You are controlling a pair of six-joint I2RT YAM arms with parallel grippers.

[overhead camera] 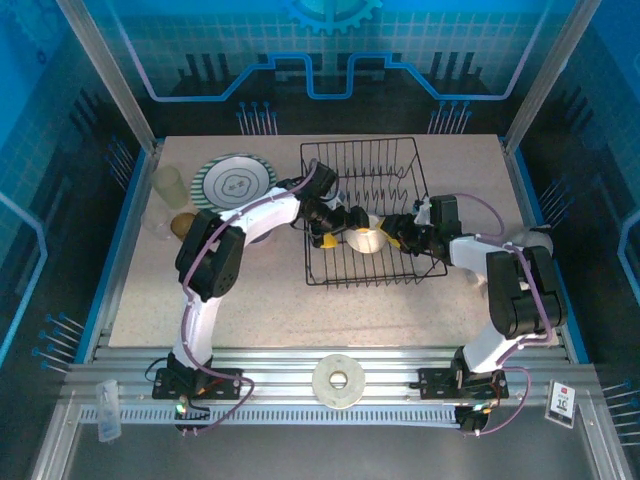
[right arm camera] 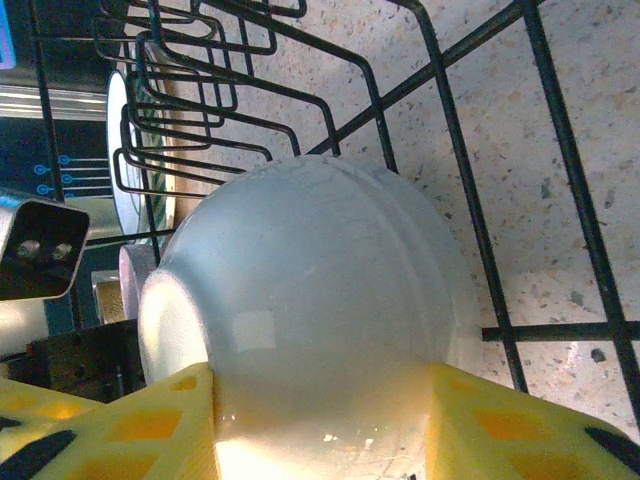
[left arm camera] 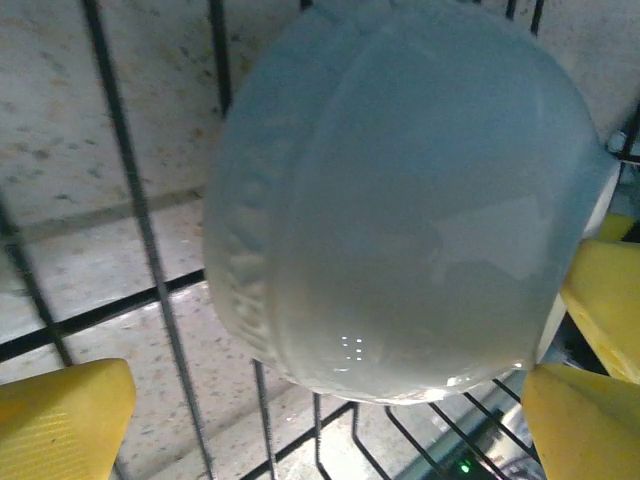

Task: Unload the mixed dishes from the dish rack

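Note:
The black wire dish rack (overhead camera: 414,170) stands at the middle of the table. Inside it a cream bowl (overhead camera: 367,239) lies tipped on its side on the wires. My right gripper (overhead camera: 393,234) reaches in from the right. Its yellow fingers (right arm camera: 500,430) press against both sides of the bowl (right arm camera: 320,300). From the left, my left gripper (overhead camera: 337,231) hangs open just short of the bowl (left arm camera: 420,200), its fingers (left arm camera: 60,420) spread wide and touching nothing. A green-and-white striped plate (overhead camera: 236,180), a pale tumbler (overhead camera: 168,185) and a small brown cup (overhead camera: 183,225) rest on the table left of the rack.
A white ring-shaped disc (overhead camera: 338,380) lies on the metal rail at the near edge between the arm bases. A small card (overhead camera: 561,402) sits at the near right. Rack prongs (right arm camera: 190,90) rise beyond the bowl. Bare tabletop lies in front of the rack.

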